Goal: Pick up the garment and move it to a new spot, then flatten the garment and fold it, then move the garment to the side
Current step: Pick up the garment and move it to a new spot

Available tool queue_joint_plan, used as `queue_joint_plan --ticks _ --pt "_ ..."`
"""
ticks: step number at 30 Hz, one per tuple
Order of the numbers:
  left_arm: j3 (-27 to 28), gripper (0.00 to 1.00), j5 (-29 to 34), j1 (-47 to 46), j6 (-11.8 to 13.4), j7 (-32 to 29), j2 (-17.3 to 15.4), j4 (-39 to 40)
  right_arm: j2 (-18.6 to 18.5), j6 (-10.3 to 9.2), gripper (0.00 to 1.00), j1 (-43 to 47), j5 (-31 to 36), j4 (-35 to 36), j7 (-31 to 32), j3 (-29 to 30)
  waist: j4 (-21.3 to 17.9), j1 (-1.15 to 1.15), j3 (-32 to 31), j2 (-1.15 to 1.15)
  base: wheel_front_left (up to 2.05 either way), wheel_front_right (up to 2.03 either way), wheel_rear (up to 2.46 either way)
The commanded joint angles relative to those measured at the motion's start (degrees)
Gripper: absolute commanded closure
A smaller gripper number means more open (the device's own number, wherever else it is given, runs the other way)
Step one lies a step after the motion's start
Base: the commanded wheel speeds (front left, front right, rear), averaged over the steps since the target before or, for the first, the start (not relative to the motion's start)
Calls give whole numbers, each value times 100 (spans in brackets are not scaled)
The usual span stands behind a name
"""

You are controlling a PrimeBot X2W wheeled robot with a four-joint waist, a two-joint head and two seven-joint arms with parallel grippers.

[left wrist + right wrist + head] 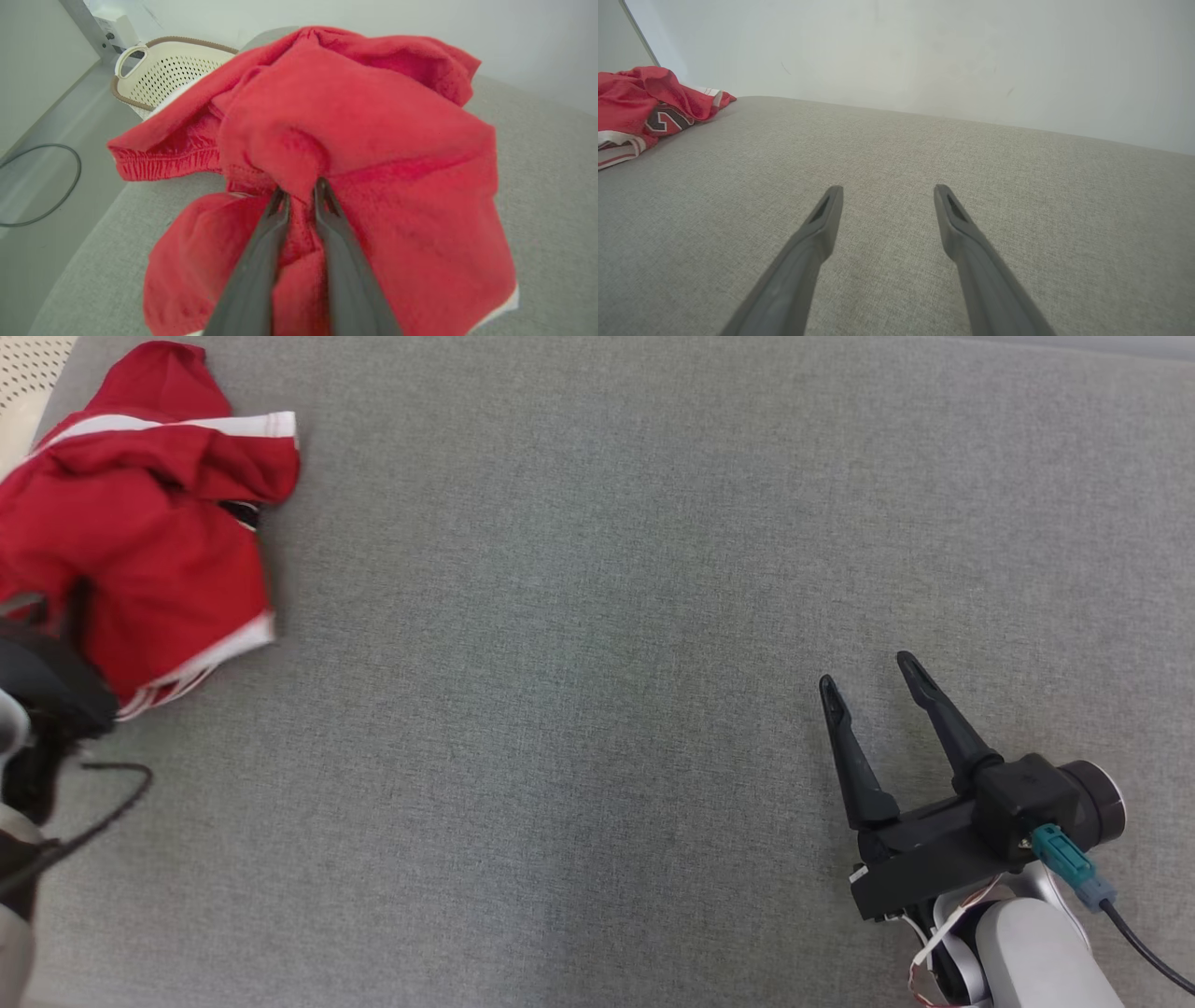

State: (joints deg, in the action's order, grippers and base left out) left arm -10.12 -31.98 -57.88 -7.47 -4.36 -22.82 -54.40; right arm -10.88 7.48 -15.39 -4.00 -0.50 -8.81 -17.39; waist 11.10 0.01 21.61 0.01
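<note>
A big grey soft surface (pixel 597 616) fills the scene, with a pale wall behind it.

Just past the left side of the garment (pixel 140 523) stands a cream basket (pixel 163 70) with little holes, down off the edge of the surface. Something pale may lie inside it, but I cannot tell what. A dark cable (pixel 46 186) curls on the floor, left of the garment too.

The garment is red with white stripes. It sits in a bunched heap at the far left edge of the surface. The heap is longer going away from the robot than going across.

The left gripper (pixel 301 189) is right at the garment, on its near side. Its two fingers are pinched close together with a fold of red cloth between them. So this arm has hold of it.

To the right of the garment the grey surface is bare for a long way. I think the new spot should be there, so the pull should go to the right, toward the middle.

The right gripper (pixel 866 672) is well apart from the garment, far to its right and nearer the robot. Its fingers are spread wide and hold nothing. It hangs over the bare grey.
</note>
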Motion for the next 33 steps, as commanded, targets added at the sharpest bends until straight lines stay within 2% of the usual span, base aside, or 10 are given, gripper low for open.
queue_joint_plan --ticks 1,3,10,17,21,24,33 --pt "10 100 59 -111 3 175 -95 -52 2 2 0 -14 -45 17 5 29 5 -1 -15 -1 0 0 0" --pt "-19 100 136 -187 18 392 -144 -122 10 2 0 15 -59 8 1 70 24 -1 -59 -1 0 0 0" --pt "-16 100 361 -508 326 1328 -322 -40 83 2 0 100 -49 -54 -55 173 98 -1 -308 -1 0 0 0" --pt "14 100 508 -411 612 1862 -282 586 201 2 0 176 -64 -132 -173 289 133 -1 -606 -1 0 0 0" --pt "75 100 514 -14 795 1936 -104 1323 283 2 0 226 -32 -155 -229 418 129 -1 -745 -1 0 0 0" --pt "100 100 456 422 958 1956 162 2057 328 2 0 274 -8 -162 -259 565 151 -1 -815 -1 0 0 0" --pt "-313 100 713 1876 1452 1968 820 4125 451 2 0 354 53 -206 -331 803 -47 -1 -974 -1 0 0 0"
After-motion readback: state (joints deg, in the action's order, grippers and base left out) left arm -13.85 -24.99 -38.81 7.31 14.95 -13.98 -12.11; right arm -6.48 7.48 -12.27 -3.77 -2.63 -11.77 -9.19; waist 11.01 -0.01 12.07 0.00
